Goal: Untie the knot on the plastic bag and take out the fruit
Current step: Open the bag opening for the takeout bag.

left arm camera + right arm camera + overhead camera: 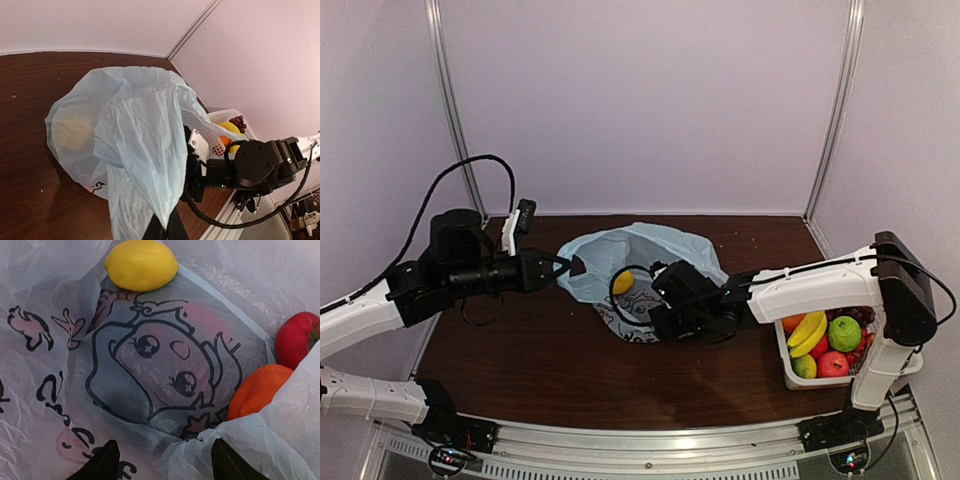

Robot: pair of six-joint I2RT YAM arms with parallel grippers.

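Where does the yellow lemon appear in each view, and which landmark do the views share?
Top external: the lemon sits in the open mouth of the plastic bag, near the picture's centre.
Left wrist: a pale yellow shape shows through the plastic at the left; probably it, not certain.
Right wrist: at the top edge, left of centre, on the printed film.
Shared landmark: the plastic bag, light blue, in all three views.

Free path ahead of the right pincer (165, 450), tips apart, over flat printed film of the plastic bag (150, 365) up to the lemon (141, 264). Hemmed on the right by an orange fruit (257, 390) and a red fruit (295, 340) — both partly under a plastic fold. Bag's left rim taken by the left pincer (565, 266), pinched on it. Bare table (550, 370) along the near side — basket (788, 375) at its right end.
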